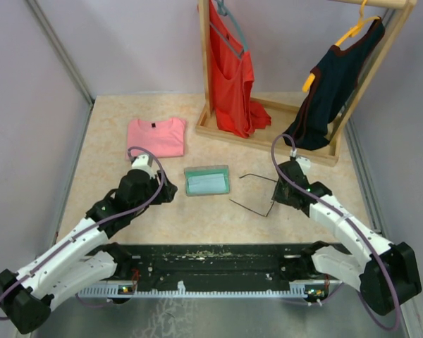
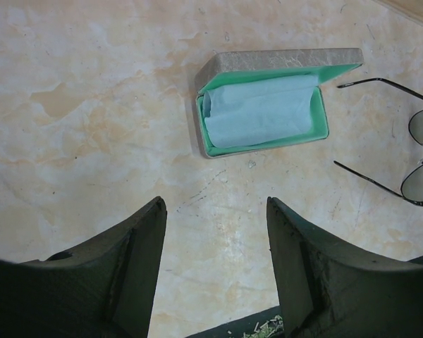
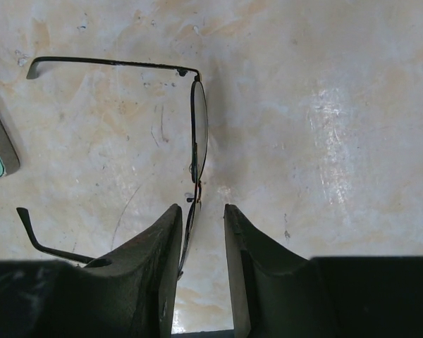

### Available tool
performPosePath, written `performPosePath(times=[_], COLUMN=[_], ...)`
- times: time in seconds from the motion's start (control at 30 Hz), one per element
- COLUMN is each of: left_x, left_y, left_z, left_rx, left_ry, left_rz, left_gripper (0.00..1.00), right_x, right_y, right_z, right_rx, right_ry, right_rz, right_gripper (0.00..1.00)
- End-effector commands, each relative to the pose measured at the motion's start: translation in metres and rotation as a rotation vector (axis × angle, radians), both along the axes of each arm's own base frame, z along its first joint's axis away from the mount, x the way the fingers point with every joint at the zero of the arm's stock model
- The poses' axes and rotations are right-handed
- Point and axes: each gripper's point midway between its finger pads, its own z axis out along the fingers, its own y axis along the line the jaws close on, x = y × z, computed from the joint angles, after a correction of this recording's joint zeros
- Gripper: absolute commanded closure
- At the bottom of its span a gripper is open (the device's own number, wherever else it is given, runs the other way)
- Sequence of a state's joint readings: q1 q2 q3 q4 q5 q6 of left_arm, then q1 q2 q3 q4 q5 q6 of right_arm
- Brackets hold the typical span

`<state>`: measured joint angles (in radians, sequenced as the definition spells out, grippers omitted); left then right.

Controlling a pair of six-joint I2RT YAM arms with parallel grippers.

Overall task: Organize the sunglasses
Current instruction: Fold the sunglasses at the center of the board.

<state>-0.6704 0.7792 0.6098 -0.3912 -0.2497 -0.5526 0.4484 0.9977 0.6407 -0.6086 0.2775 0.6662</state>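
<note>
Grey case with green lining sits open on the desk, only the light blue cloth inside. Sunglasses lie just right of it, arms unfolded. My right hand straddles their front, narrowly parted. Left hand hovers wide, empty.

Sunglasses partly behind right hand
</note>
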Motion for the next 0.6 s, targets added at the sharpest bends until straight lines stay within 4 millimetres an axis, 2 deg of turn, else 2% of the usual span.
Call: performPosePath(times=[0.0, 0.17, 0.57], left_x=[0.004, 0.0043, 0.0028], left_y=[-0.0024, -0.0041, -0.0027], left_z=[0.0127, 0.0121, 0.0099], left_rx=[-0.008, -0.01, -0.01], left_ry=[-0.023, -0.021, -0.021], left_rz=[-0.01, -0.016, -0.013], left_gripper=[0.35, 0.35, 0.35], right_x=[0.012, 0.0136, 0.0146], right_y=[0.0063, 0.0066, 0.0086], right_z=[0.0073, 0.0074, 0.0002], right_rx=[0.038, 0.031, 0.021], right_ry=[-0.026, -0.014, 0.017], right_rz=[-0.026, -0.031, -0.024], right_gripper=[0.7, 0.75, 0.79])
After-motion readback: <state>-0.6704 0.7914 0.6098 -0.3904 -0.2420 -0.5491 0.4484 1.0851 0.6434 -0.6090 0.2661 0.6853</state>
